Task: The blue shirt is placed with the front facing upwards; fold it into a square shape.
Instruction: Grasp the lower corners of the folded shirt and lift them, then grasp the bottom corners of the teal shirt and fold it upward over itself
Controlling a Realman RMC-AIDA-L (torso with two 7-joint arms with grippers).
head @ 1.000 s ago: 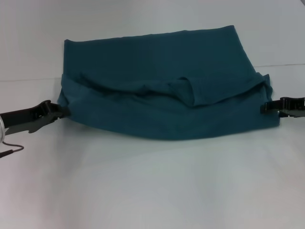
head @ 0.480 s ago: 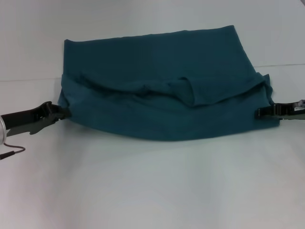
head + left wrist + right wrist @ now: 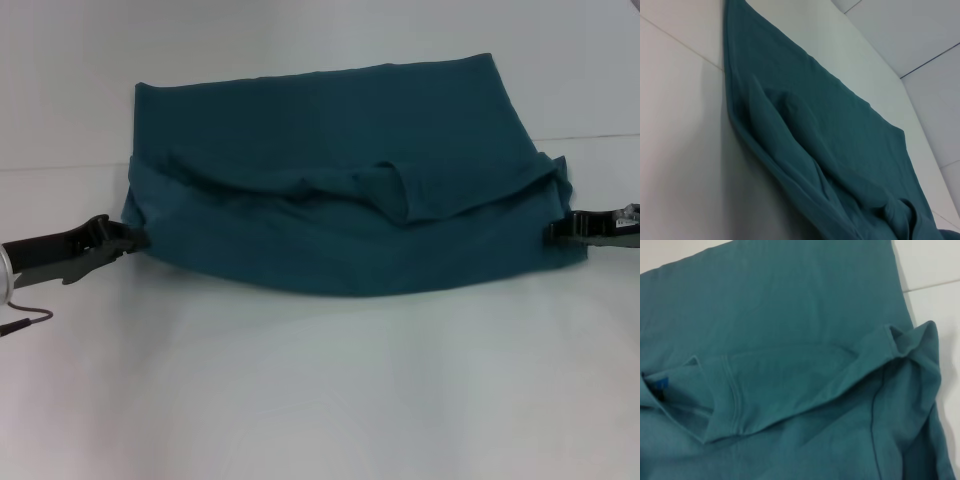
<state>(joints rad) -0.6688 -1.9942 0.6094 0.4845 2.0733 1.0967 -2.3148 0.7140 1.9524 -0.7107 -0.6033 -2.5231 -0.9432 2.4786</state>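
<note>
The blue shirt [image 3: 340,180] lies on the white table [image 3: 320,380], folded into a wide band with a sleeve hem [image 3: 400,195] turned over its middle; its lettering is hidden. My left gripper [image 3: 138,238] is held above the table, its tip touching the shirt's left edge. My right gripper [image 3: 552,231] lies at the shirt's right edge, its tip against the cloth. The shirt's folds cross the left wrist view [image 3: 830,150]. They fill the right wrist view [image 3: 800,340], where a small blue tag [image 3: 661,386] shows.
A thin cable [image 3: 25,318] lies by the left arm at the table's left edge. A seam line [image 3: 590,137] crosses the table behind the shirt. Bare white table stretches in front of the shirt.
The right gripper slid in toward the shirt's right edge, then drew back slightly. The left gripper stayed where it was. The shirt has kept its shape.
</note>
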